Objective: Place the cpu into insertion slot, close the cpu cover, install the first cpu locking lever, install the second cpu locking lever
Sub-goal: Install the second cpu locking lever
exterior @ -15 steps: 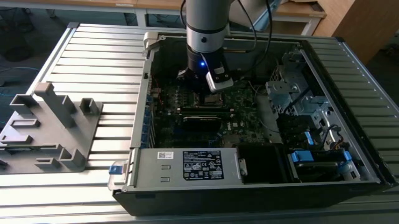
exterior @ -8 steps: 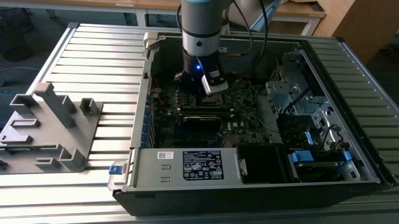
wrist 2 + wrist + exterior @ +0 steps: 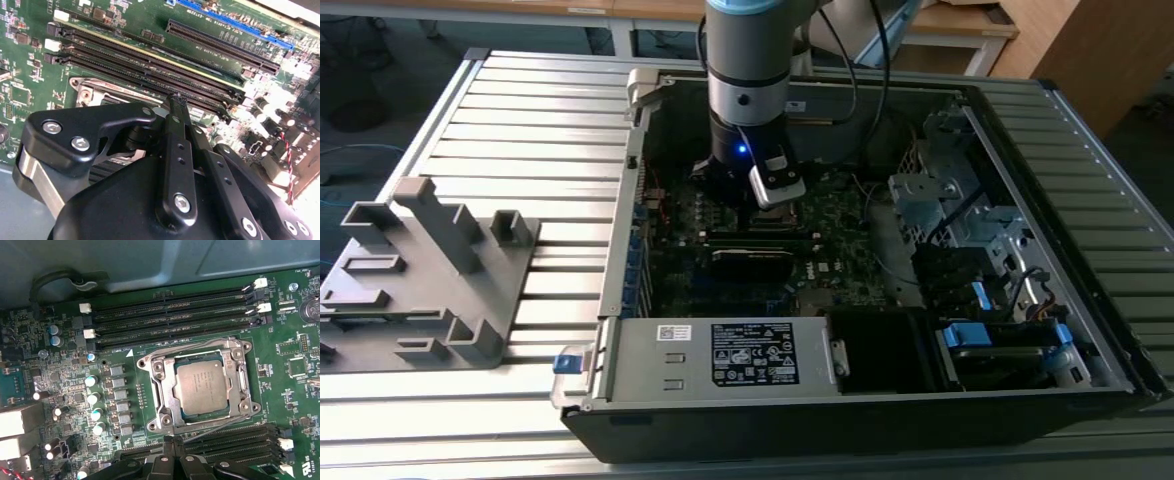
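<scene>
The cpu (image 3: 202,387), a silver-grey square chip, lies flat in the insertion slot (image 3: 145,362) on the green motherboard. The cpu cover (image 3: 162,390), a thin metal frame, lies down around it. One thin wire lever (image 3: 195,346) runs along the socket side by the memory slots. Another wire lever (image 3: 220,421) runs slanted along the opposite side. My gripper (image 3: 172,442) hangs just off that side, its black fingers pressed together and holding nothing. In the second wrist view the gripper (image 3: 175,100) tip sits over the socket's rim (image 3: 87,92). In the exterior view the gripper (image 3: 771,205) is low inside the case.
Long black memory slots (image 3: 175,315) flank the socket on both sides. A row of capacitors (image 3: 92,400) stands beside it. The labelled grey power-supply box (image 3: 720,355) fills the case front, a drive cage (image 3: 961,210) is on the exterior view's right, and a grey fixture (image 3: 427,270) on its left.
</scene>
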`<move>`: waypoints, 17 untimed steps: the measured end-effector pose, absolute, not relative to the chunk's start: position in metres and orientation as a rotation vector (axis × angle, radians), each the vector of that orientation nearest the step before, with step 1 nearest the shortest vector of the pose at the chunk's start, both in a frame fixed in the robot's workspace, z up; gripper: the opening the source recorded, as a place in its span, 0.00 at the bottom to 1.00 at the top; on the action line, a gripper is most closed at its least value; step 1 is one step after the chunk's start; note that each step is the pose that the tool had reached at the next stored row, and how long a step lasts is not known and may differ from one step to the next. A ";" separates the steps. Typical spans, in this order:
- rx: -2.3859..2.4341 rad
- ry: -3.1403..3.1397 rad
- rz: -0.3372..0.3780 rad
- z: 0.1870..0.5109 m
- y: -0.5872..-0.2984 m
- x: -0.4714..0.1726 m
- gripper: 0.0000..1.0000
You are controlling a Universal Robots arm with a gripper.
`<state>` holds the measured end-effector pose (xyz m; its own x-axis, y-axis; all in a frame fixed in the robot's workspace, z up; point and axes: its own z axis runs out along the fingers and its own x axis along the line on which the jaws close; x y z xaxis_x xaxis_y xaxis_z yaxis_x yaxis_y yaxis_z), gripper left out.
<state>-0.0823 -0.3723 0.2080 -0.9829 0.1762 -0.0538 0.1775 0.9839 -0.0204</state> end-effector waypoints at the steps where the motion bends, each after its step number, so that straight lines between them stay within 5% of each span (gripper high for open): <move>1: 0.274 3.077 -0.038 0.208 -0.372 -0.082 0.10; 17: 0.275 3.078 -0.036 0.202 -0.372 -0.083 0.10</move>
<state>-0.0828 -0.3722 0.2025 -0.9829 0.1764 -0.0533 0.1776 0.9839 -0.0184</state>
